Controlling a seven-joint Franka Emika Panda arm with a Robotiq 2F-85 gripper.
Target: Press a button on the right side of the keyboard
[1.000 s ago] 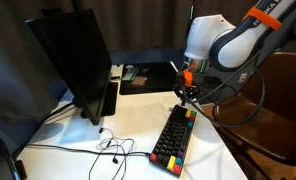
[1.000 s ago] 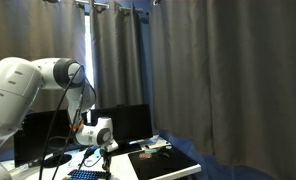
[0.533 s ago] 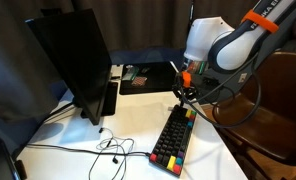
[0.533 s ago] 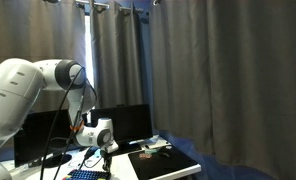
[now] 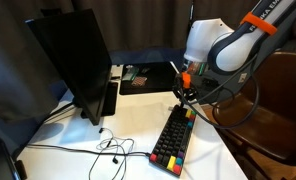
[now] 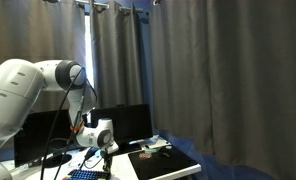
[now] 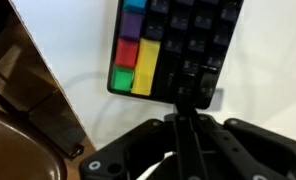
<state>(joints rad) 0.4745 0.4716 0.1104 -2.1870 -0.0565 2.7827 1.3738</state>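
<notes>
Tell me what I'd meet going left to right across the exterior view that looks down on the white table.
Black monitor → keyboard → brown wooden furniture at the right edge.

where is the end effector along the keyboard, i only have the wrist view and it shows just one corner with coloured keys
observer: in an exterior view the end effector is over the far end of the keyboard; the rest of the keyboard runs toward that camera.
operator: anything lying near it on the table
observer: a thin black cable lies loose on the white table, beside the keyboard and apart from it.
operator: and past the cable
observer: a dark monitor stands on the table, well clear of the keyboard.
</notes>
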